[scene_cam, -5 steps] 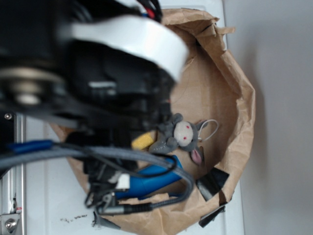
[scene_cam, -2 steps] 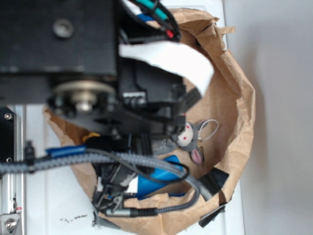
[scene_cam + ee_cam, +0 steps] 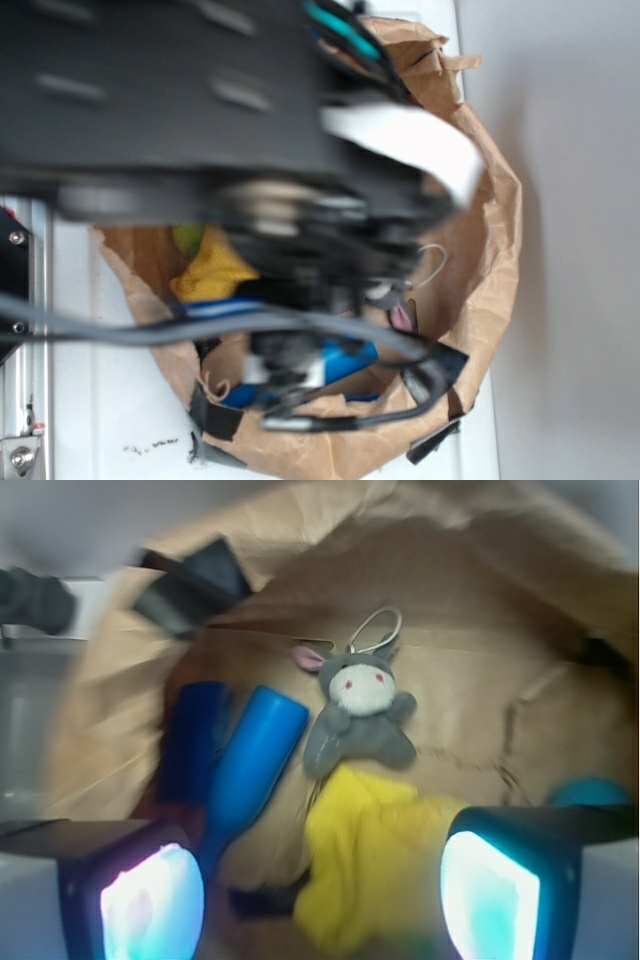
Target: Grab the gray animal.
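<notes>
1. Gray animal: small plush toy, white face, red eyes, pink-lined ears, white cord loop at its head. It lies flat on the floor of the brown paper bag, in the middle of the wrist view.
2. Neighbours: a yellow cloth touches the toy's lower edge; a blue tool handle lies just beside it to the left.
3. Exterior view: the arm hides nearly all of the toy; only the cord loop and a pink ear show at the right of the bag.
4. Tool: jaws spread wide, empty, its two fingers framing the near edge of the wrist view, above the bag's contents and apart from the toy.
5. Step in hand, as judged: approach over the toy; no grasp yet.
6. Next move calls for: shifting farther so the toy sits between the jaws, lowering, then closing on its body without pinching the yellow cloth.
</notes>
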### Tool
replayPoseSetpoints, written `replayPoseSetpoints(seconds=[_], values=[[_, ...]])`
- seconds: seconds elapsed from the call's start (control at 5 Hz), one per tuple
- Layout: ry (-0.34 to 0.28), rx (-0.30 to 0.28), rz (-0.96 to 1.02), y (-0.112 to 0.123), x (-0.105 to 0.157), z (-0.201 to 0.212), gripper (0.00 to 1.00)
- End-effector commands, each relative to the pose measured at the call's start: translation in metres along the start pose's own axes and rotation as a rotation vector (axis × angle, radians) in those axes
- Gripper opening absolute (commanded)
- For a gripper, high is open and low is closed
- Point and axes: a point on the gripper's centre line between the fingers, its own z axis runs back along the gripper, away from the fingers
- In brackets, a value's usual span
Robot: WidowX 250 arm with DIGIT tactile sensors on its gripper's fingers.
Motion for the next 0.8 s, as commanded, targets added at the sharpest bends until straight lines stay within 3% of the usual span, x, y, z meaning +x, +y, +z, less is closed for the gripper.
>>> replayPoseSetpoints(seconds=[0.0,0.4,0.6], values=[[-0.049,0.057,0.022,0.018,0.031,-0.019,1.0],[-0.102,0.031,0.014,0.019,0.046,-0.042,1.0],[-0.125,0.055,0.001,0.013,0.05,-0.047,1.0]])
